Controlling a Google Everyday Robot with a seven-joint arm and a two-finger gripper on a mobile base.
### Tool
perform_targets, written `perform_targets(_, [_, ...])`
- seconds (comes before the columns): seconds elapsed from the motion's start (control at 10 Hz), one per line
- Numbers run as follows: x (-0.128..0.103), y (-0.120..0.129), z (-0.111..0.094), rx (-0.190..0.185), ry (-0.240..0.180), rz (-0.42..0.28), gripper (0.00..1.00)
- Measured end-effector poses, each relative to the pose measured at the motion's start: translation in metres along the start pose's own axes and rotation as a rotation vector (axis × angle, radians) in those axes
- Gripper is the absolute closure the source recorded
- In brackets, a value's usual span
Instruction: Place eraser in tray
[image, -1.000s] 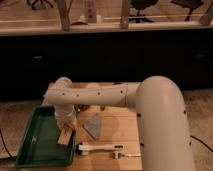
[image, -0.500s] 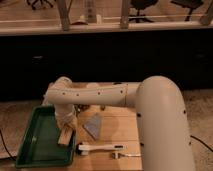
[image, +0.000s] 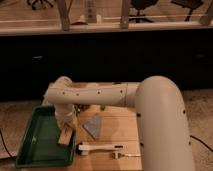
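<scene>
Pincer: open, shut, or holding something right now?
Pincer: shut on the eraser, low over the right side of the tray.

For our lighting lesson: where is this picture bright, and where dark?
Camera view: brightest on the white arm and the wooden table; nearly black behind them; the gripper, holding the eraser over the tray's right side, looks shaded by the arm.

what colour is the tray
Tray green, camera view; gripper holds eraser at its right side.
</scene>
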Motion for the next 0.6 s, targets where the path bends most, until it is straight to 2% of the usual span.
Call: perform_targets(0.6, [0.0009,0.0010,-0.0014,-0.002,-0.005,-0.008,0.99])
